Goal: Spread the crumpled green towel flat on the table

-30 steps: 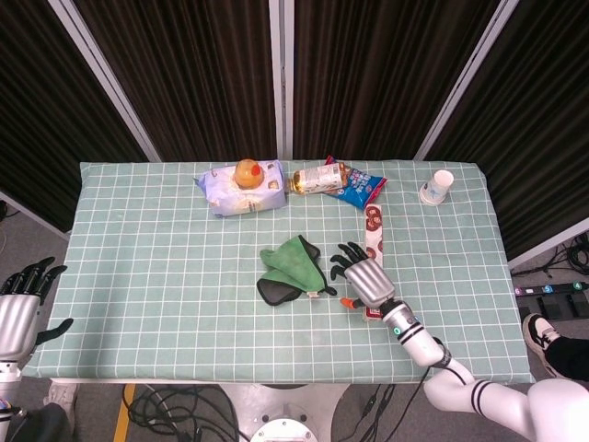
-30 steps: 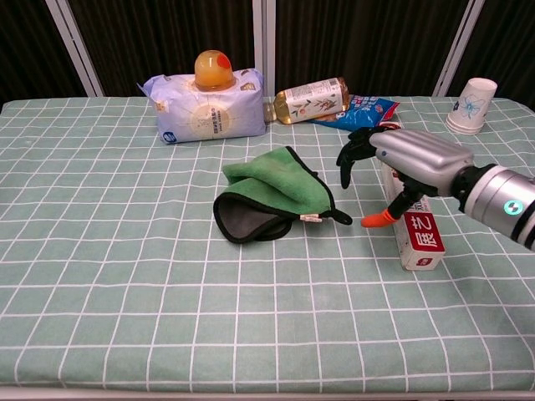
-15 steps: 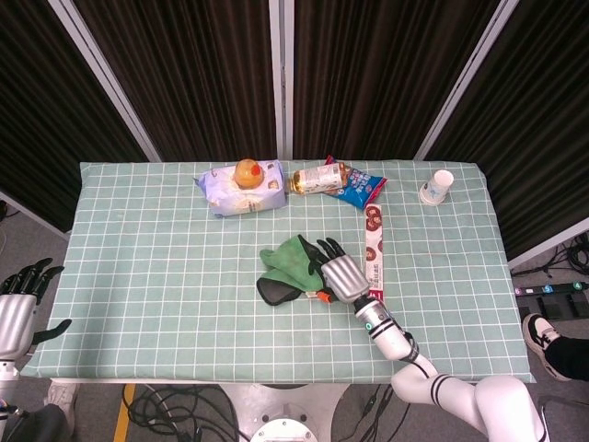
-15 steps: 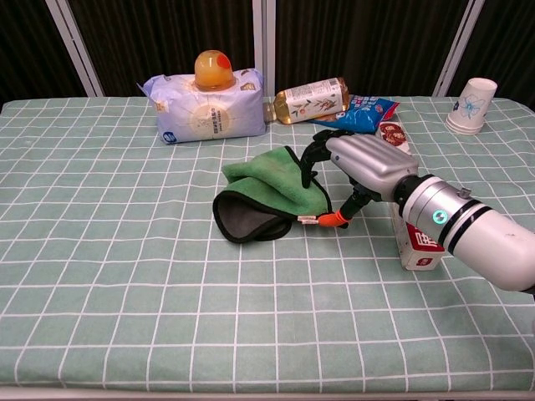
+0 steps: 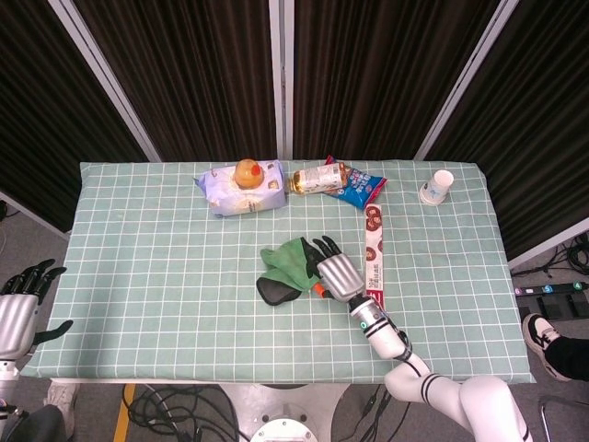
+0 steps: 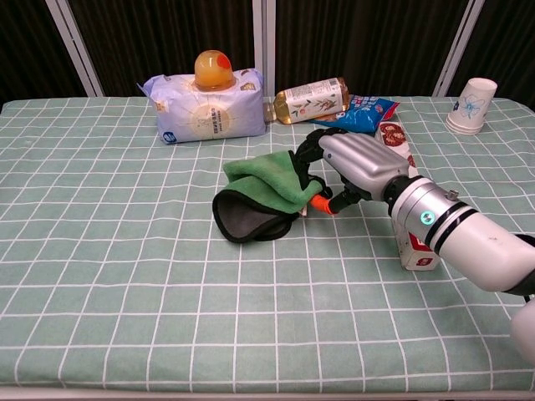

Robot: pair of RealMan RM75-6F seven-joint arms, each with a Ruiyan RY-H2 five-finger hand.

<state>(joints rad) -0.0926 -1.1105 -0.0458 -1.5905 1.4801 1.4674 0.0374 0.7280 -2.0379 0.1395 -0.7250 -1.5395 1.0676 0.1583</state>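
Note:
The crumpled green towel (image 5: pixel 287 257) (image 6: pixel 266 179), with black trim and a dark grey underside, lies bunched near the middle of the checked table (image 5: pixel 147 267). My right hand (image 5: pixel 339 273) (image 6: pixel 359 163) sits at its right edge. Its dark fingers (image 6: pixel 306 159) curl over the top of the cloth and the orange-tipped thumb presses in from below, pinching the edge. My left hand (image 5: pixel 18 308) hangs off the table's front left corner with its fingers apart and nothing in them; only the head view shows it.
At the back stand a white bag (image 5: pixel 244 189) (image 6: pixel 209 104) with an orange ball on top, a lying bottle (image 5: pixel 317 177) (image 6: pixel 313 98) and a blue snack packet (image 5: pixel 365 187) (image 6: pixel 365 109). A paper cup (image 5: pixel 440 184) (image 6: pixel 472 104) is back right. A long red-and-white box (image 5: pixel 374 241) (image 6: pixel 415 242) lies beside my right forearm.
My right hand has moved left from beside the box onto the towel's right edge, and its thumb has closed in under the cloth. The towel's right corner is now bunched. The left hand barely moved.

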